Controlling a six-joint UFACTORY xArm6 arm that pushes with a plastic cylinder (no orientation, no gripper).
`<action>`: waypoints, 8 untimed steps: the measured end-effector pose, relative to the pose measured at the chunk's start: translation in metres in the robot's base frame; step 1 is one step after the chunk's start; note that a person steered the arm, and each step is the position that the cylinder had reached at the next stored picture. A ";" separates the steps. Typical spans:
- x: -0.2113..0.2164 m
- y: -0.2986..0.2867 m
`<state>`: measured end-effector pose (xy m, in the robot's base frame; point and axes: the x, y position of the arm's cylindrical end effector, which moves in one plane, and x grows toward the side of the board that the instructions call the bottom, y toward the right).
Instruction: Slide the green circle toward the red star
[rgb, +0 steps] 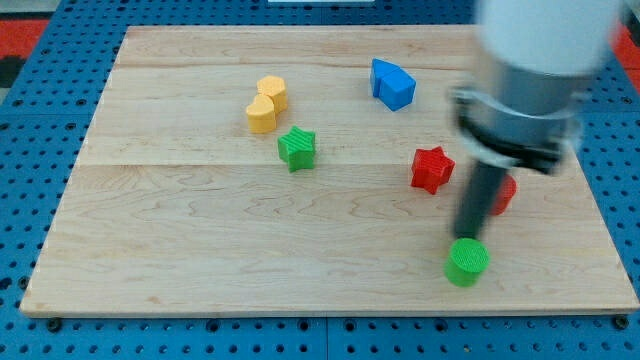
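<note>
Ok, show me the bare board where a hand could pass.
Bare: the whole stretch at the view's bottom left, below the green star and yellow block. Crowded: the right side, where my tip meets the green circle near the red star.

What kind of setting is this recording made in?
Probably a lab tabletop rig for robot pushing tests: a wooden board on a blue pegboard base, small coloured blocks such as the green circle and red star, and my tip.
</note>
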<state>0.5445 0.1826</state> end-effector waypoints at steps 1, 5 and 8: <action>0.009 0.033; 0.044 -0.021; 0.012 -0.119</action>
<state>0.5568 0.0634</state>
